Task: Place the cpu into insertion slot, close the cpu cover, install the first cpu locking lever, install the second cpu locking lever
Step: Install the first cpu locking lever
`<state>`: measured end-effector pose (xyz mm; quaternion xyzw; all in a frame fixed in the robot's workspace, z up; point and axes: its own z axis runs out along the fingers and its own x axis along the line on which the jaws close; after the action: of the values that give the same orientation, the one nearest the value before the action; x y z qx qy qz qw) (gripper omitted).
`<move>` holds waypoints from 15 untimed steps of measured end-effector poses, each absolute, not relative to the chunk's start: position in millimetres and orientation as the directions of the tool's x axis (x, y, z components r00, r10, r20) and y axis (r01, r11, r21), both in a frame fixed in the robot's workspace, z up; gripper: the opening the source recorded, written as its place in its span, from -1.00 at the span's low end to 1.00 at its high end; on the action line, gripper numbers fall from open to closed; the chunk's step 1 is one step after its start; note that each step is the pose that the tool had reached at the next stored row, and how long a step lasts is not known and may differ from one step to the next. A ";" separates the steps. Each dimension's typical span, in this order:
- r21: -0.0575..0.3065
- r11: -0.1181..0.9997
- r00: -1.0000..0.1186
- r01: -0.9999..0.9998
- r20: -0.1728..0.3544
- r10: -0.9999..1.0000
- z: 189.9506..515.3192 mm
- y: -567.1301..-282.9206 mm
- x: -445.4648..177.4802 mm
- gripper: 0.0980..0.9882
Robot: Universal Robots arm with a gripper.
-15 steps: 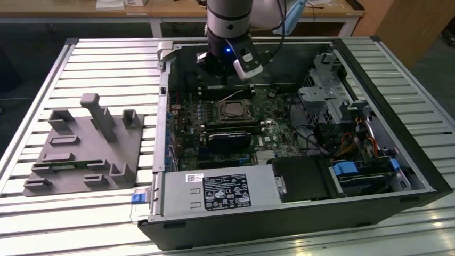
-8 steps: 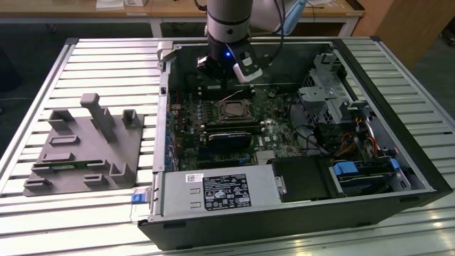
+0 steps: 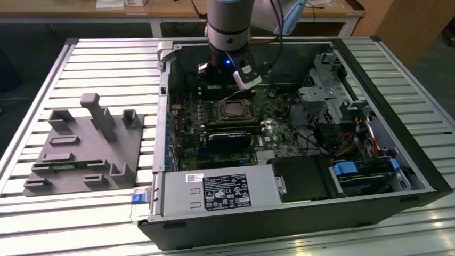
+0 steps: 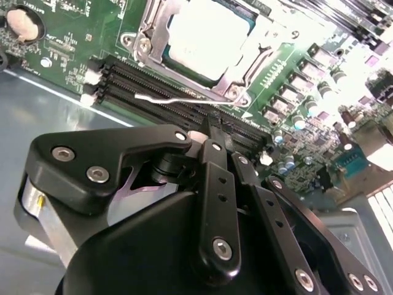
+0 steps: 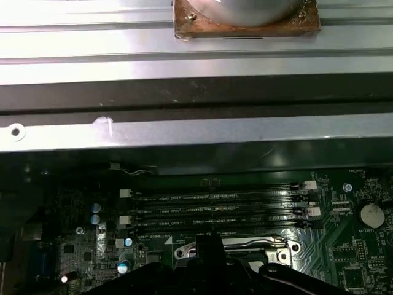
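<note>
The cpu (image 4: 206,37) shows its pale silver face, lying flat in the insertion slot (image 3: 235,110) on the green motherboard. The cpu cover (image 4: 149,34), a dull metal frame, lies down around it. A thin silver locking lever (image 4: 178,97) slants up from the socket's corner over the memory slots, and its bent end (image 5: 245,242) also shows in the first wrist view. My gripper (image 4: 212,130) hangs just off that lever over the memory slots, its black fingers drawn together with nothing between them. In the exterior view the arm's wrist (image 3: 229,66) stands over the board's far side.
Black memory slots (image 5: 215,206) lie between the socket and the case wall (image 5: 196,132). A drive cage (image 3: 331,93) and cables crowd the exterior view's right. The power supply (image 3: 220,192) sits at the case's near end. A grey fixture block (image 3: 85,149) rests on the slatted table.
</note>
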<state>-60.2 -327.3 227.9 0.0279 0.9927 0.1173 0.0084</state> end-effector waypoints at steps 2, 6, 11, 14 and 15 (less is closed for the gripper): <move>0.233 0.971 -0.998 0.053 -0.011 0.058 224.3 -327.4 -59.9 -0.98; 0.230 0.972 -0.998 0.053 -0.012 0.057 219.6 -327.4 -58.2 -0.98; 0.229 0.972 -0.998 0.053 -0.012 0.057 218.3 -327.5 -43.2 -0.98; 0.229 0.972 -0.998 0.053 -0.012 0.057 217.8 -327.5 -34.8 -0.98; 0.229 0.972 -0.998 0.053 -0.012 0.057 217.8 -327.5 -32.7 -0.98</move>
<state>-32.7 -327.5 217.8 0.0278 0.9930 0.1148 0.0093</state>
